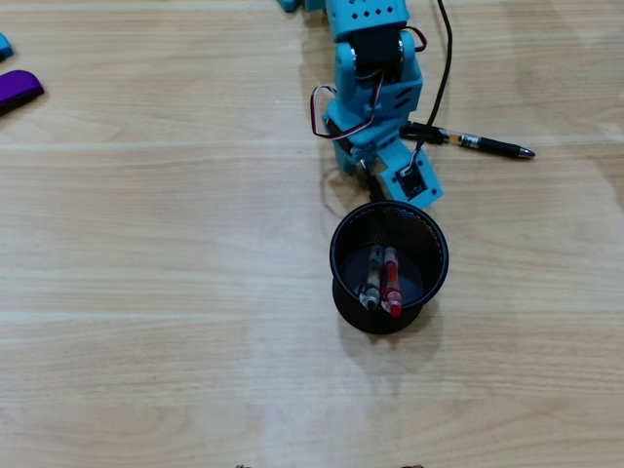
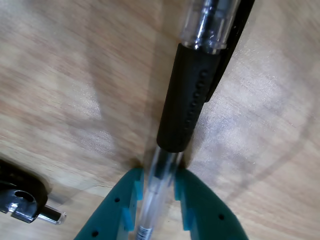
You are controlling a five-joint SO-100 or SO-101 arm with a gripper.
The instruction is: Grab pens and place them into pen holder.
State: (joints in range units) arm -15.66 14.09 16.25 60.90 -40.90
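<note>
In the wrist view my teal gripper [image 2: 159, 172] is shut on a clear pen with a black rubber grip [image 2: 187, 100], held just above the wooden table. In the overhead view the gripper [image 1: 368, 181] sits under the blue arm, right by the far rim of the black mesh pen holder [image 1: 341, 283]; the held pen is mostly hidden there. Inside the holder lie a red pen [image 1: 391, 285] and a grey pen [image 1: 372, 283]. A black pen [image 1: 483, 145] lies on the table to the right of the arm.
A black cable [image 1: 444, 73] runs from the arm toward the far edge. A purple object [image 1: 19, 88] lies at the far left. A small black and metal part [image 2: 22, 200] shows at the lower left of the wrist view.
</note>
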